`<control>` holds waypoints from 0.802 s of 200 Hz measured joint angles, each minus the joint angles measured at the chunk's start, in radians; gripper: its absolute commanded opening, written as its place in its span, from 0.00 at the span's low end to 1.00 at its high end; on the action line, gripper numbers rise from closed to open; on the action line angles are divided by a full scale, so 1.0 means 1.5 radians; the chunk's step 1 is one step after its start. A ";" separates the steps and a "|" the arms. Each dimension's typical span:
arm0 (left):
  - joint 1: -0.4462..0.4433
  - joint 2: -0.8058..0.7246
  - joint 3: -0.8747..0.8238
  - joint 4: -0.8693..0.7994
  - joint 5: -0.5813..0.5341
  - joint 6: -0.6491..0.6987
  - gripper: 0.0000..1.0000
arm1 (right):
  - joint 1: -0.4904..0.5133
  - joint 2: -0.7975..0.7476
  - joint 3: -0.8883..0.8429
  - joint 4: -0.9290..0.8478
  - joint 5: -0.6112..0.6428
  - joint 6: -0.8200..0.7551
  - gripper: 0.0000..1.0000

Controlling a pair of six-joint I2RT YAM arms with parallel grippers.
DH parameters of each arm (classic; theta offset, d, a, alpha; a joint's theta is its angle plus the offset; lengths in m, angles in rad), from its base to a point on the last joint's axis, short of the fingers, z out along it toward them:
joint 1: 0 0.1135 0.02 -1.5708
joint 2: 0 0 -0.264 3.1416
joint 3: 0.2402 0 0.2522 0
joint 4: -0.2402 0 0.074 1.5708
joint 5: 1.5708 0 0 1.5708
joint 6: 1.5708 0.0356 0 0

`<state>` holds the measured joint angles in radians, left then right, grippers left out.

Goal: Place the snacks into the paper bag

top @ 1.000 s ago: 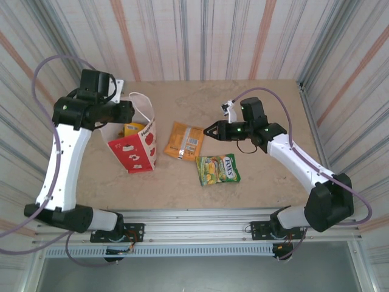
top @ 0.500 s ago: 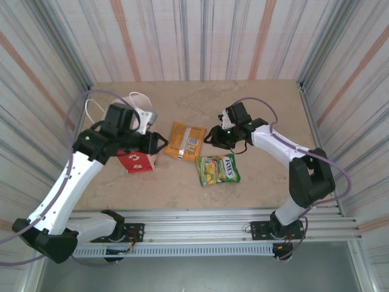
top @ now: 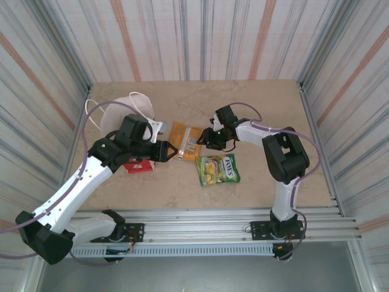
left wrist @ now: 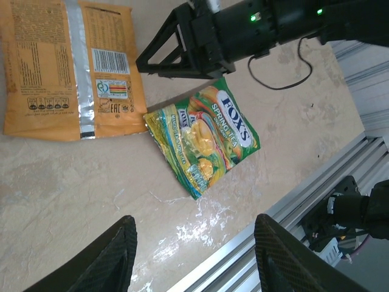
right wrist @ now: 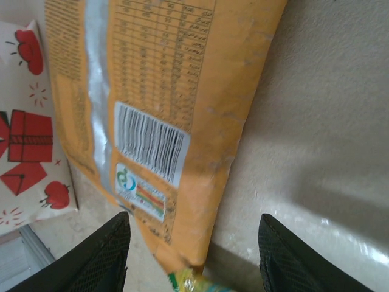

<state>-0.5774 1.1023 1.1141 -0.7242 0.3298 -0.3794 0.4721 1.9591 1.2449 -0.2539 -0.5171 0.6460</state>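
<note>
An orange snack packet (top: 185,139) lies face down mid-table, barcode up (left wrist: 67,67) (right wrist: 152,91). A green Fox's packet (top: 217,169) (left wrist: 203,140) lies just in front of it, its corner under the orange one's edge. The white-and-red paper bag (top: 115,115) stands at the left, largely hidden behind my left arm; its apple print shows in the right wrist view (right wrist: 30,121). My left gripper (top: 175,150) (left wrist: 194,255) is open, high above the orange packet's left edge. My right gripper (top: 199,139) (right wrist: 194,255) (left wrist: 141,62) is open, straddling that packet's right edge.
The bag's white string handles (top: 143,98) loop up behind the left arm. The metal rail (top: 200,219) runs along the table's near edge, close to the green packet. Striped walls enclose the table on three sides.
My left arm swung from over the bag down and right to the orange packet. The right gripper came down onto that packet's right edge. Both packets stayed put.
</note>
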 measured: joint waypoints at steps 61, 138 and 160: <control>0.000 0.043 0.000 0.013 0.002 -0.007 0.55 | 0.000 0.072 0.050 0.045 -0.027 0.000 0.55; 0.000 0.071 0.024 0.012 0.002 -0.007 0.55 | 0.000 0.114 0.070 0.084 -0.036 -0.001 0.10; 0.000 0.071 0.034 0.011 0.002 -0.007 0.55 | 0.000 0.114 0.070 0.085 -0.033 -0.002 0.02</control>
<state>-0.5774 1.2083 1.1648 -0.7082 0.3325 -0.3901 0.4721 2.1300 1.3502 -0.1261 -0.5659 0.6430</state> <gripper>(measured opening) 0.553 0.059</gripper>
